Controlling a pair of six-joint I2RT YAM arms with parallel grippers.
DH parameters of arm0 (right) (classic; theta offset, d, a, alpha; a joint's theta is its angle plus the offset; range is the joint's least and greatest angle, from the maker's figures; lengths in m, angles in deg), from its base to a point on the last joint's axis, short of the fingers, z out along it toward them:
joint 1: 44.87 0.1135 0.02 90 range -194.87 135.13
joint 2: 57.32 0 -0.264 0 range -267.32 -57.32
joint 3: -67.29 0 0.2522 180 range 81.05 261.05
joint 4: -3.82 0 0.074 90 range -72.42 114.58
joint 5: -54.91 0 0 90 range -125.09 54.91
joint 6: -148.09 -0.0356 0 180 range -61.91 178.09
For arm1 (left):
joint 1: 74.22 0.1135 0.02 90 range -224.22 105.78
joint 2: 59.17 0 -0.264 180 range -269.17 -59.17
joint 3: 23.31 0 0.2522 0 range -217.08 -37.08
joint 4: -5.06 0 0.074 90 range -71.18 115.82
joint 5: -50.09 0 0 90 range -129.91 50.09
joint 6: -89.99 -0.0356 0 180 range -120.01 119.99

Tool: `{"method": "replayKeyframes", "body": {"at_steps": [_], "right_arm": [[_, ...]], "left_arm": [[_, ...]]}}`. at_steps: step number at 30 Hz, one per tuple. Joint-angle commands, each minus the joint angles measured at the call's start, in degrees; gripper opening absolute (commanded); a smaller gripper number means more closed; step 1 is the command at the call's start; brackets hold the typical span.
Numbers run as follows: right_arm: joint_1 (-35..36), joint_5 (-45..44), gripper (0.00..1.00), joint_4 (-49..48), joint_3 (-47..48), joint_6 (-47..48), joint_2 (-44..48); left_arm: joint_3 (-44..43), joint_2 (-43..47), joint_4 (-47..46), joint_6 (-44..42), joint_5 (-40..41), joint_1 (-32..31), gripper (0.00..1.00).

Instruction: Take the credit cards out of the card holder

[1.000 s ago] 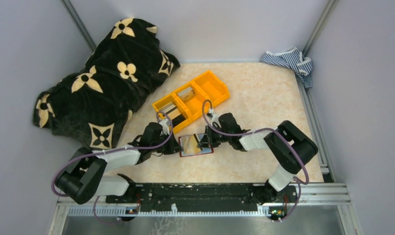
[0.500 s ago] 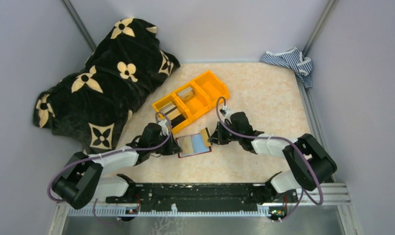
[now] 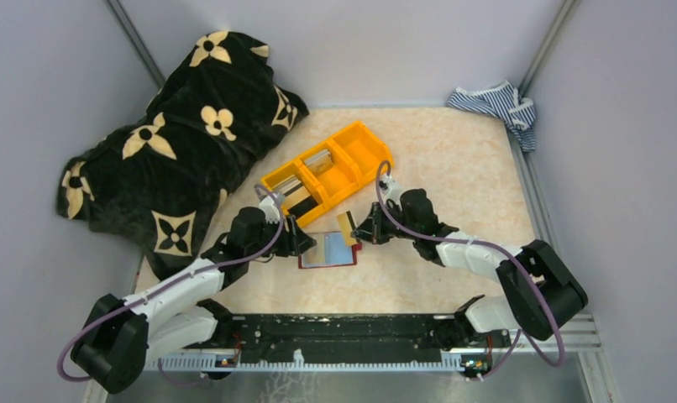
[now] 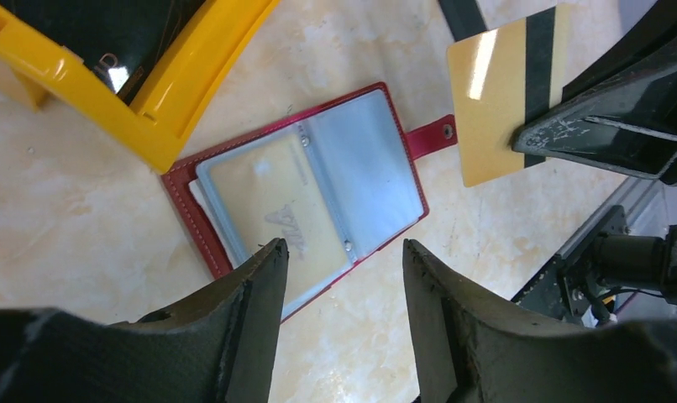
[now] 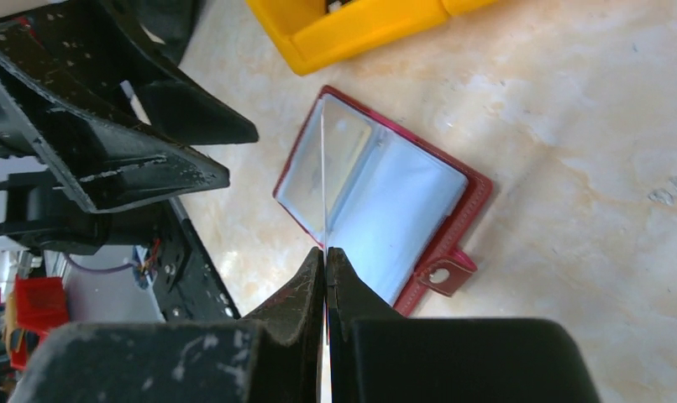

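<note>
Item 1: card holder [image 3: 328, 251]; dark red bifold, lying open and flat on the tabletop [image 3: 453, 176], pale blue sleeves facing up, closing tab pointing toward the right arm; positioned between the two arms, just in front of the orange bin [image 3: 328, 164].

Item 2: credit card [image 4: 489, 94]; gold-beige with a dark stripe; lifted off the tabletop and clear of the holder, above its far right corner; pinched at one end by the right claw [image 5: 327, 252], whose jaws are clamped tight on it (the right wrist view shows the card edge-on as a thin line).

Item 3: beige card [image 4: 272, 210]; seated behind a clear sleeve on the holder's left page.

Item 4: left claw [image 4: 343, 252]; jaws parted with nothing between them; poised over the holder's left edge; whether the tips touch it I cannot tell.

Item 5: orange bin; three compartments, set diagonally; flat dark and silvery items lie in the two compartments nearer the left arm (too small to identify).

Item 6: black blanket [image 3: 167, 143] with cream flower pattern; heaped at the far left.

Item 7: striped cloth [image 3: 495, 102]; bunched in the far right corner.
</note>
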Motion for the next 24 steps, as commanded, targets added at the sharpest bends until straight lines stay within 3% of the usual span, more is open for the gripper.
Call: {"method": "replayKeyframes", "body": {"at_steps": [1, 6, 13, 24], "right_arm": [[-0.10, 4.35, 0.00, -9.69, 1.28, -2.23, 2.30], [-0.10, 8.65, 0.00, -18.52, 3.03, -7.46, 0.38], [0.08, 11.82, 0.00, -25.71, 2.93, -11.54, -2.70], [0.35, 11.09, 0.00, -22.30, 2.40, -9.75, -0.59]], "left_arm": [[3.23, 2.16, -12.08, 1.06, -3.58, -0.12, 0.59], [8.29, 2.15, -28.14, 3.72, -7.82, -0.13, 0.43], [9.63, -1.58, -44.83, 5.73, -11.23, -0.19, 0.43], [6.12, -12.65, -60.93, 10.10, -17.30, -0.12, 0.39]]}}
